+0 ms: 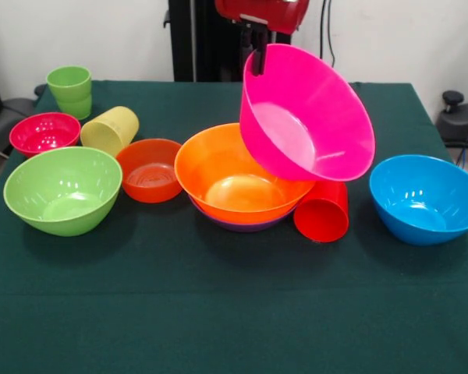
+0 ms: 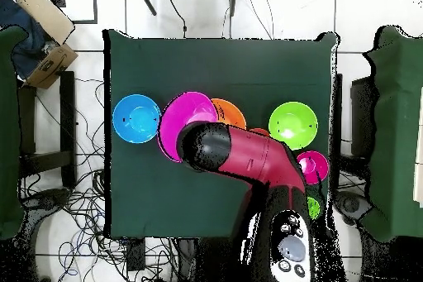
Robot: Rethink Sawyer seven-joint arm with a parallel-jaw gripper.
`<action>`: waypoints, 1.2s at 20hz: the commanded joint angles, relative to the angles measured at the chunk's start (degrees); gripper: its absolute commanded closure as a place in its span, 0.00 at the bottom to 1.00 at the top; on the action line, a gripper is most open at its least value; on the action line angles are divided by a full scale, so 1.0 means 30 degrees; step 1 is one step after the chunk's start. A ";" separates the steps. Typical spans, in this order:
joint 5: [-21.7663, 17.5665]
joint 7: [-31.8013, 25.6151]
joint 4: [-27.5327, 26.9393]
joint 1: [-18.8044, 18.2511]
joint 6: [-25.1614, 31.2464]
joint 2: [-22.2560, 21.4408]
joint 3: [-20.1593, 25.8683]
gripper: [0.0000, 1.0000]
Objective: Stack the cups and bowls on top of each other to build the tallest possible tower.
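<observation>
My gripper (image 1: 257,56) is shut on the far rim of the big pink bowl (image 1: 308,117) and holds it lifted and tilted, mouth toward the camera. It hangs over the right side of the orange bowl (image 1: 238,175), which is nested in the purple bowl (image 1: 242,224). The red cup (image 1: 322,210) lies on its side against them. The blue bowl (image 1: 425,199) stands at the right. The lime-green bowl (image 1: 62,189), the small red-orange bowl (image 1: 150,170), the magenta bowl (image 1: 44,132), the tipped yellow cup (image 1: 109,129) and the upright green cup (image 1: 70,89) are at the left.
The overhead view shows my arm (image 2: 248,159) reaching over the pink bowl (image 2: 186,121), with the blue bowl (image 2: 136,118) and the lime-green bowl (image 2: 293,124) on either side. The green tablecloth (image 1: 234,312) covers the table.
</observation>
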 commanded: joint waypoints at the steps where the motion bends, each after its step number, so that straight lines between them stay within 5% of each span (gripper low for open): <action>1: 0.0104 0.0735 -0.0857 -0.0519 0.1631 0.1288 0.1944 1.00; 24: -0.0359 -0.0054 -0.1175 -0.1203 0.1509 0.1762 0.2398 1.00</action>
